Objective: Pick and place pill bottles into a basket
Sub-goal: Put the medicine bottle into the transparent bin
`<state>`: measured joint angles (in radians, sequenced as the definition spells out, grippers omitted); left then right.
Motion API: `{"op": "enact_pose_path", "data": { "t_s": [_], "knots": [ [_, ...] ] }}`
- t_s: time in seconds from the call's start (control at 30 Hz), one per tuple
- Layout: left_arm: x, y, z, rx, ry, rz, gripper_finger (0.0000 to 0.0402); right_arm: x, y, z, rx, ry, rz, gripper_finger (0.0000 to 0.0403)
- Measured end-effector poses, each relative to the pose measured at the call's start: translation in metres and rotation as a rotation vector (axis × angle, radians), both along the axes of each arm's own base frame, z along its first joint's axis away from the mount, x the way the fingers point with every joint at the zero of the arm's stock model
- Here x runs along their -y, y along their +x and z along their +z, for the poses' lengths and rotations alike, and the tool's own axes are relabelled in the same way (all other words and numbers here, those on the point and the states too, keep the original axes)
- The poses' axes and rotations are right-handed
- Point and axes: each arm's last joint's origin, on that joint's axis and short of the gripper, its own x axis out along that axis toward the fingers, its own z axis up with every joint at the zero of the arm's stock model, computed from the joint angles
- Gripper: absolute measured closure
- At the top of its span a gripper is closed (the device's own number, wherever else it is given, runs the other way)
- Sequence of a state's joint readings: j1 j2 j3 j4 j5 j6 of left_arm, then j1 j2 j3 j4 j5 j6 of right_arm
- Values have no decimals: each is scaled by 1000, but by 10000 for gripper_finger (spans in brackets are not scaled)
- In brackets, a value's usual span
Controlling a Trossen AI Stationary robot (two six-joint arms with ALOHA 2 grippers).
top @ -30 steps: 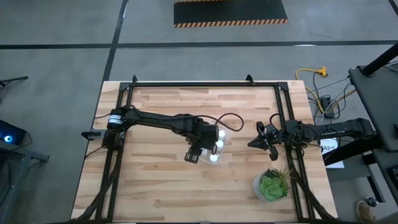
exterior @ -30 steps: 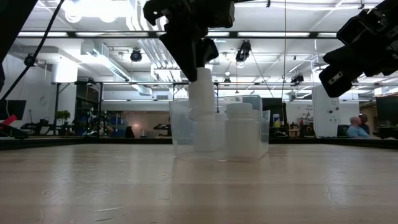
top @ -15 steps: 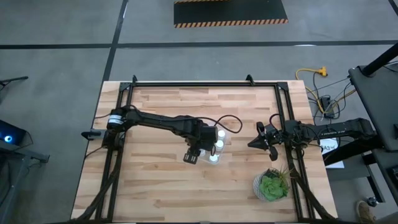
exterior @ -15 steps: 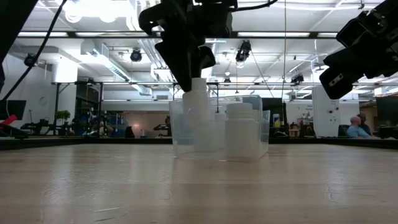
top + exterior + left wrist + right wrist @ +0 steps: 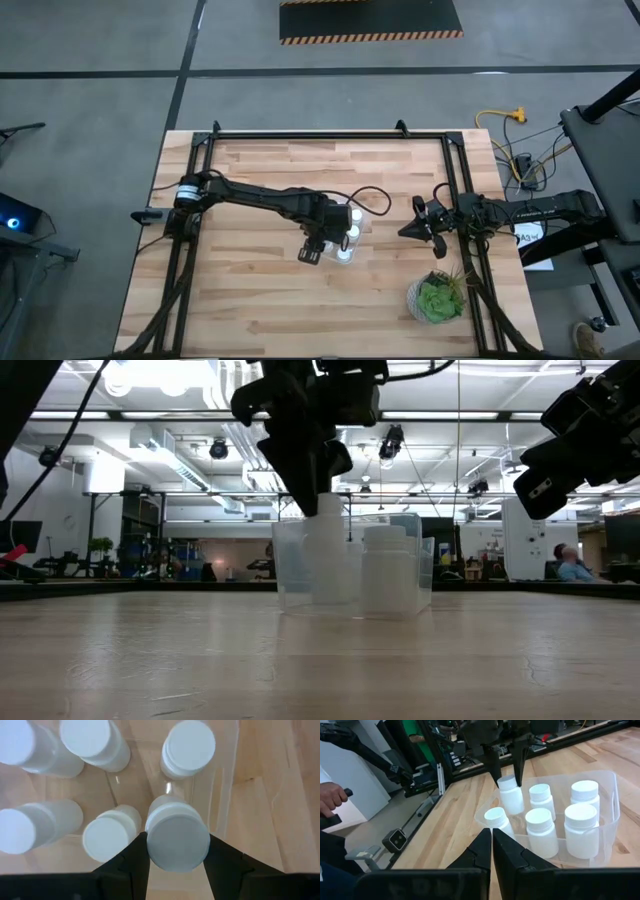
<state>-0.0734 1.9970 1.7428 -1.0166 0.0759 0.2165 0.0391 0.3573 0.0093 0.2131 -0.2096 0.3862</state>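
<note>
The clear bin (image 5: 362, 222) stands at the table's middle, with five white capped bottles upright on its floor (image 5: 107, 837). My left gripper (image 5: 330, 240) is shut on a sixth white bottle (image 5: 511, 796) at the bin's near left corner. The bottle's lower part is inside the walls (image 5: 290, 570), and its cap stands higher than the others. My right gripper (image 5: 418, 225) is shut and empty, in the air to the right of the bin. My left gripper pinches the bottle at its cap (image 5: 152, 842) between its two fingers (image 5: 493, 766), one on each side. The fingers come from above, pointing down. The bottle hangs nearly upright below them, partly inside the bin; whether its bottom touches the floor I cannot tell.
A green potted plant (image 5: 437, 297) stands at the table's near right. A black frame (image 5: 330, 134) runs along the table's far and side edges. Bare wood lies left of and in front of the bin. A person's hand (image 5: 332, 800) shows beyond the table.
My left gripper has gone down with the bottle, still shut on it. The bottle has sunk deeper into the bin, at the near left corner.
</note>
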Motion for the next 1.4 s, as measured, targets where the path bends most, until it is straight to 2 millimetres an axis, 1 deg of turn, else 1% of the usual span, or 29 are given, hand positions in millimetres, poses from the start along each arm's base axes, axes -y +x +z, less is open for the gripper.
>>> {"op": "enact_pose_path", "data": {
  "t_s": [0.17, 0.27, 0.37, 0.53, 0.83, 1.27, 1.4],
  "knots": [
    [0, 2, -7, -3, -2, 0, 263, 0, 0, 0, 0, 2, -1, 394],
    [0, 1, -13, -34, -3, -1, 263, 0, 0, 0, 0, 2, 0, 394],
    [0, 3, -16, -18, -8, -2, 256, 0, 0, 0, -1, 3, 0, 394],
    [1, 2, -23, -52, -16, -5, 255, 0, 0, 0, -1, 4, 0, 394],
    [2, 2, -23, -61, -44, -13, 243, 0, 0, 0, -1, 5, -1, 394],
    [2, 3, -21, -51, -47, -15, 240, 0, 0, 0, 0, 3, 0, 394],
    [3, 2, -21, -58, -96, -29, 239, 0, 0, 0, -1, 3, 0, 394]
  ]
}}
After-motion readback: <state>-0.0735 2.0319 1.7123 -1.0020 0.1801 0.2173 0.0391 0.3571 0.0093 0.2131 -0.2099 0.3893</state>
